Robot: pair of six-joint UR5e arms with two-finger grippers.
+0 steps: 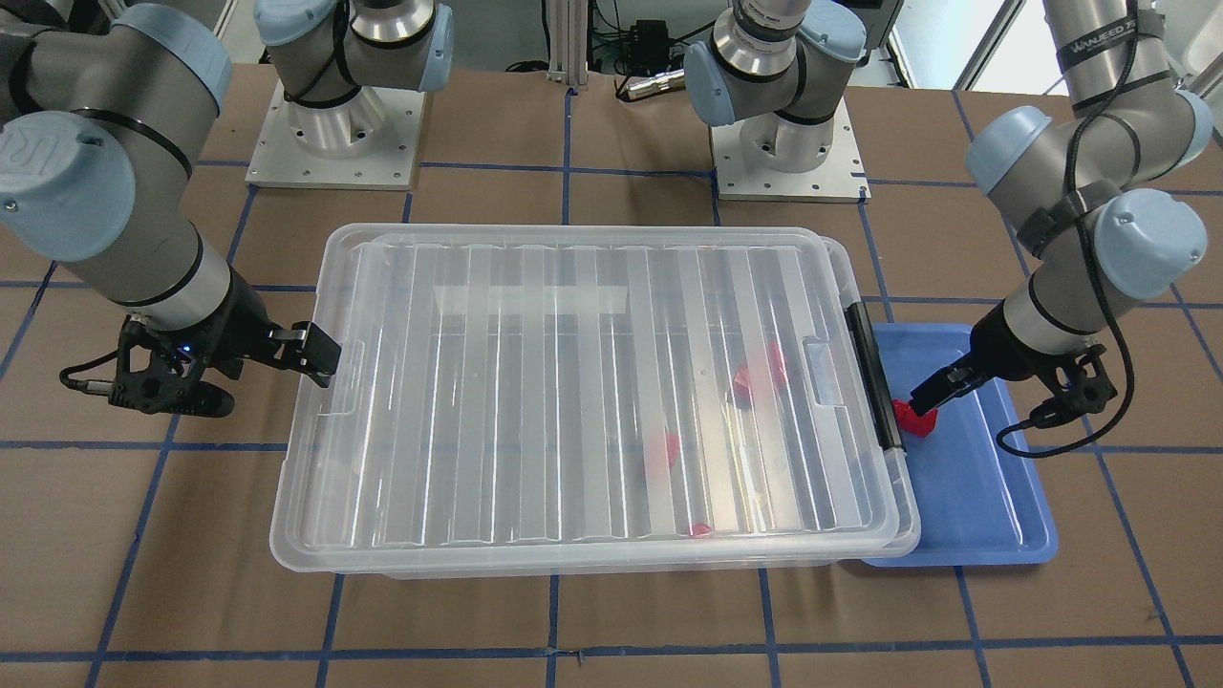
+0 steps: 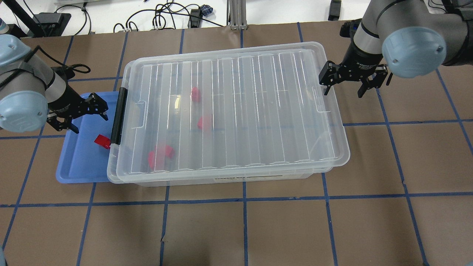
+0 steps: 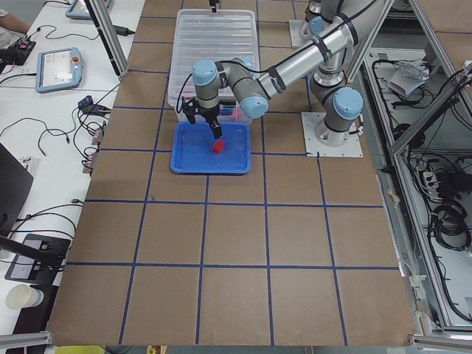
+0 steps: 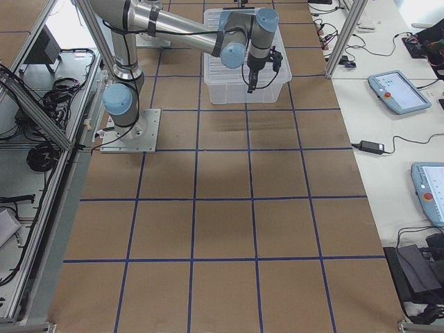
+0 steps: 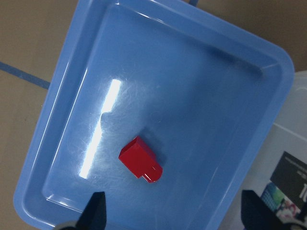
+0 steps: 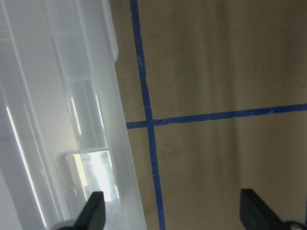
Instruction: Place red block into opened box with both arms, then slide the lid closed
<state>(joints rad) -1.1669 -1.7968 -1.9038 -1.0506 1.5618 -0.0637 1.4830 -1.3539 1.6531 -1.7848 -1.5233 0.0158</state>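
Okay, red block (image 5: 140, 159) lies on the floor of the blue tray (image 2: 79, 166), just beside the box's (image 2: 258, 176) short side with the black bar (image 2: 119, 116), not in the box yet. Left end effector (image 5: 173, 213) hangs over the tray with fingers spread wide, grasping nothing, and the block sits ahead of the gap, so it looks lined up for a pick. Right end effector (image 2: 343, 91) is also released and empty, parked at the opposite short end of the lid (image 2: 236, 107) near its notch, probably so it can push or pull the lid while the other arm handles the block. The lid lies flat over nearly the whole box, shifted slightly toward the right arm's end. I judge there is no real opening for a drop, so it needs sliding first. Several other red blocks (image 2: 204, 122) show blurred through the plastic, inside. The desk is brown with blue tape lines.
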